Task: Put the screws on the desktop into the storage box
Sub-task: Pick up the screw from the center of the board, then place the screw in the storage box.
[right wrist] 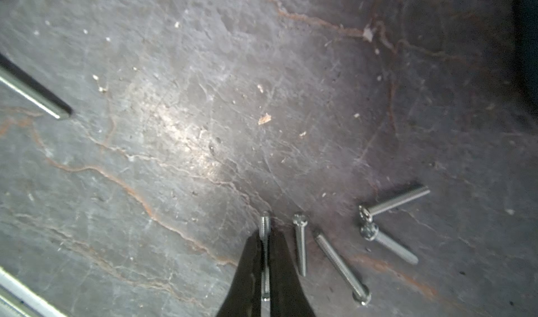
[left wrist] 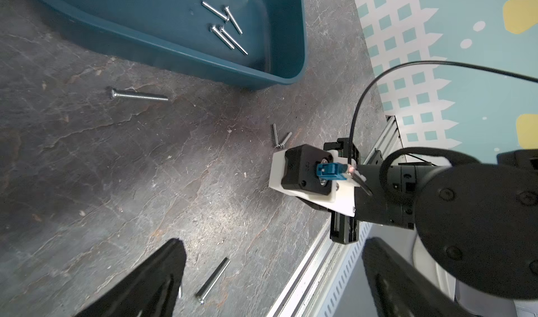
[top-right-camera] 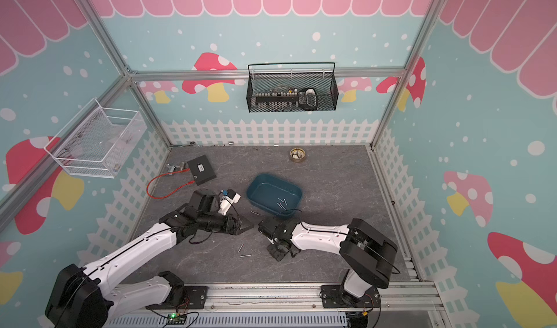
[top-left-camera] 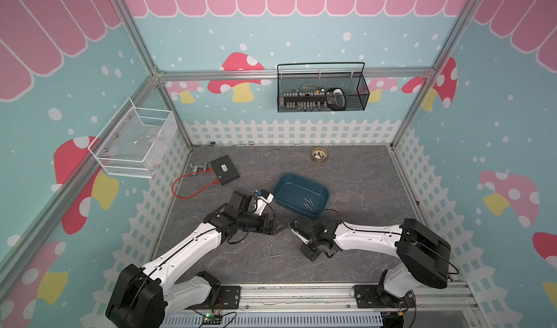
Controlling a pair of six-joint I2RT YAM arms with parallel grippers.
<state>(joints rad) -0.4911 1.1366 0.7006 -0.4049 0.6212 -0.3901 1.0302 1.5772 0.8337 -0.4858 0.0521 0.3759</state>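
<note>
One screw (right wrist: 265, 223) is pinched lengthwise between the fingers of the right end effector (right wrist: 265, 238). The jaws are nearly together and one end pokes past the tips. Can't tell if it's lifted off the counter (right wrist: 174, 111). Four more screws (right wrist: 300, 244) lie loose just beside those tips, none touching the fingers.

Left end effector (left wrist: 275, 242) is spread wide and holds nothing. A loose screw (left wrist: 213, 280) lies on the counter between its fingers, close to one of them.

Another lone screw (left wrist: 139, 96) lies near the long wall of the storage box (left wrist: 186, 59), outside it. Four screws (top-left-camera: 308, 204) are inside the storage box (top-left-camera: 289, 191), bunched toward its near corner. In both top views the box sits mid-counter, just beyond both end effectors.

Black flat box (top-left-camera: 232, 177) sits back left. It has a white label (top-left-camera: 224, 167), print too small to read.
</note>
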